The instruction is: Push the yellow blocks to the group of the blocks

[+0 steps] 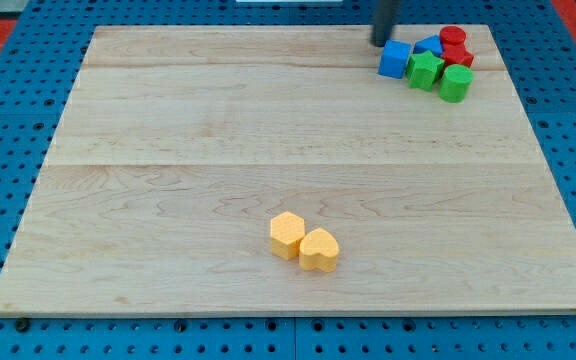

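- My tip [380, 42] ends a straight, dark grey rod, almost black.
- The rod looks smooth and plain, slightly blurred, with no visible markings, cables or screws.
- Its upper part is cut off by the view's top.

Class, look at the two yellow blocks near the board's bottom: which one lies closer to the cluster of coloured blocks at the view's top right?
The yellow heart-shaped block, the right-hand one of the touching pair; the yellow hexagonal block sits to its left.

One camera only, looking down at a slant from the near edge of the wooden board [168, 150], whole board in view, my tip [380, 42] at the view's top.
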Available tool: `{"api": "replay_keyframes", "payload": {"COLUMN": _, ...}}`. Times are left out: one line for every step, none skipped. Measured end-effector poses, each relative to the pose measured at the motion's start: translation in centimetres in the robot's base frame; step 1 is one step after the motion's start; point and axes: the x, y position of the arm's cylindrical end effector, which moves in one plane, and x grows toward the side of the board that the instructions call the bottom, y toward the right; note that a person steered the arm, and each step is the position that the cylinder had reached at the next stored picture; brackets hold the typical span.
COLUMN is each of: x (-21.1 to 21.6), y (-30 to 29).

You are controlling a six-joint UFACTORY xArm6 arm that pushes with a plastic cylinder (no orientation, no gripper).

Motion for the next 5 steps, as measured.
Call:
{"api": "replay_keyframes", "payload": {"x": 1.0, "y": -11.2}}
{"api": "replay_keyframes", "payload": {"x": 8.6, "y": -15.9}}
{"api": "replay_keyframes", "payload": {"x": 19.5, "y": -18.8}}
{"api": "replay_keyframes", "payload": {"x": 28.7, "y": -18.5}}
{"api": "replay_keyframes", "payload": {"x": 34.4, "y": -14.0}}
